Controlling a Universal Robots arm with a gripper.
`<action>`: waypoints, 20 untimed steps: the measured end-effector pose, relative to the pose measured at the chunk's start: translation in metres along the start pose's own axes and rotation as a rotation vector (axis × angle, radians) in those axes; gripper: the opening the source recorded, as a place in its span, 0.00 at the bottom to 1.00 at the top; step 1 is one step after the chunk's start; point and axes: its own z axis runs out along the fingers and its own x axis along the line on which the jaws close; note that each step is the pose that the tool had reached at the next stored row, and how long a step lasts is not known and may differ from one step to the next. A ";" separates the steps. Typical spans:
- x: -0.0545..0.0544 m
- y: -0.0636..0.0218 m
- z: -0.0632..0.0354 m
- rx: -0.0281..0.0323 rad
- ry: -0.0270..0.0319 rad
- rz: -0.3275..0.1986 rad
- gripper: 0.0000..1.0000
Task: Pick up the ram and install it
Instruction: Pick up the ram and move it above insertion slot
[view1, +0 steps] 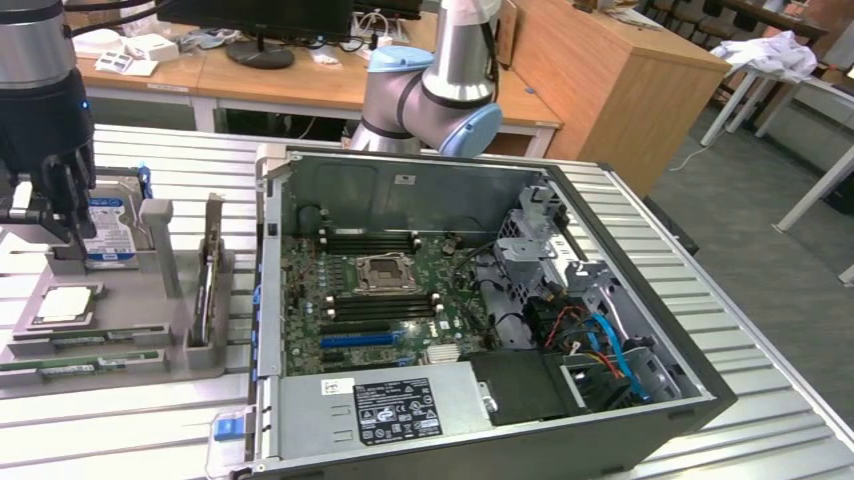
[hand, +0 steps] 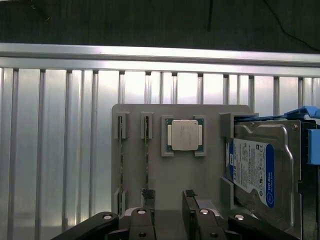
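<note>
Exterior view: tool (view1: 47, 220) hangs over the far end of the grey fixture tray (view1: 134, 350), at the exterior view's left, just beside the upright hard drive (view1: 110, 232). Nothing between the fingers. Ram (view1: 83, 342) lies in its slot along the near edge of the tray, with a second stick (view1: 64, 368) parallel beside it; both are seated and apart from the tool. CPU (view1: 60, 305) sits in its pocket between the sticks and the drive. Open computer case (view1: 667, 400) stands to the tray's right on the slatted metal worktop (view1: 747, 330), motherboard (view1: 387, 300) exposed.

Wrist view: fingers (hand: 192, 215) are spread, empty, poised above the tray (hand: 200, 175). Ram (hand: 146, 160) and second stick (hand: 120, 165) seen edge-on as thin lines; CPU (hand: 184, 135) and hard drive (hand: 255, 170) alongside.
</note>
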 end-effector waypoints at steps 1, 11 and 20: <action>0.000 0.0000 0.0007 0.0000 -0.0001 0.000 0.36; 0.000 0.0009 0.0016 0.0095 0.0001 0.000 0.36; 0.004 0.0027 0.0016 0.0096 0.0001 -0.001 0.36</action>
